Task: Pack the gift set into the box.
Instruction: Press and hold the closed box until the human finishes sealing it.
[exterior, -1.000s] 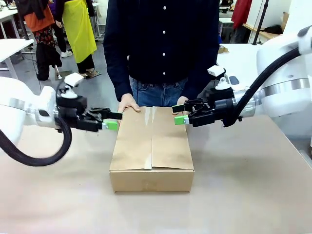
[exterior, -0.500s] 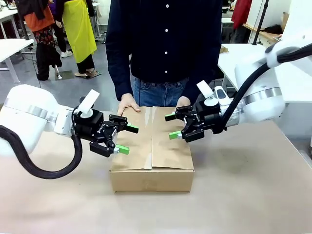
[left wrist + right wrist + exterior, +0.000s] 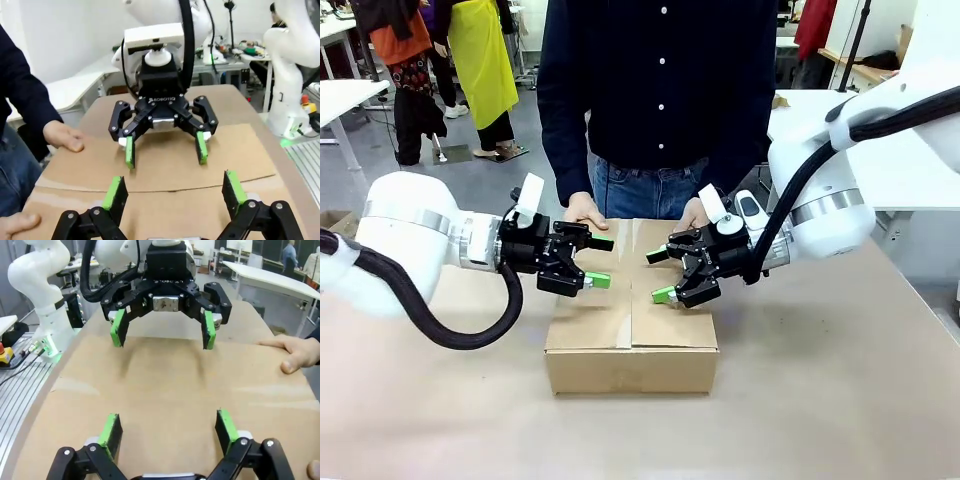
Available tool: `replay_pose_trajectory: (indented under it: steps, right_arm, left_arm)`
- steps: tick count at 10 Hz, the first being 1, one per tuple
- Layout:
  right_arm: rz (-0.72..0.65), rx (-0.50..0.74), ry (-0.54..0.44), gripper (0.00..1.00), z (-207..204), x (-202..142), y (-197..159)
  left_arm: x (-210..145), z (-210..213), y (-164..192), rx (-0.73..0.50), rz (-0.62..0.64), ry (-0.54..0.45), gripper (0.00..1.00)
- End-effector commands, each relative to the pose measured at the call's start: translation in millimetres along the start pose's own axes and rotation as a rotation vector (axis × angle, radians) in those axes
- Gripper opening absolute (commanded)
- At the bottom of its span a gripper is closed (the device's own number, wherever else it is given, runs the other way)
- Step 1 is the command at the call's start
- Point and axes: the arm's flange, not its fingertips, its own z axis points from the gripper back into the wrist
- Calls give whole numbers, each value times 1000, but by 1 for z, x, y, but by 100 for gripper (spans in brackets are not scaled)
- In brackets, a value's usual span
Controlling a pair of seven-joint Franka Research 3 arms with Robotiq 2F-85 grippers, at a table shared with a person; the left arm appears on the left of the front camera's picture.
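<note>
As seen from the front, nearest on the bench: the box, lying flat between the arms, flaps folded shut, seam running away down the middle of the lid. Low over the lid's left half, the left claw, fingers spread wide, pinching nothing, aimed toward the middle. Opposite it, over the right half, the right claw, likewise spread and holding nothing, tips near the seam. Cannot tell from this side whether either lower pad touches the cardboard.

Along the right wrist camera, more to go on: the left claw's green pads hanging above their own shadows on the lid. Along the left wrist camera, the flap seam crossing the lid between the two claws, fainter in the right wrist camera.

Farther off, at the box's far edge, a person's hand resting on the left flap and a second hand on the right flap. Behind them, a dark buttoned shirt and jeans.
</note>
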Motion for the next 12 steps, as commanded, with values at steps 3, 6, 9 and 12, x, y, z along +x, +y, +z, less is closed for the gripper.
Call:
replay_pose_trajectory:
  steps: [3,6,9,12]
  right_arm:
    - [-73,-65,10,100,7,-15,-7]
    - [-126,-47,8,100,17,-23,-8]
    - [-106,-43,-12,100,15,-15,-8]
    - [-106,-43,-12,100,15,-15,-8]
  left_arm:
    - [-26,-3,12,36,24,118,100]
    - [-36,9,25,101,25,141,100]
    - [-46,21,28,90,28,184,100]
    - [-33,18,26,98,29,135,100]
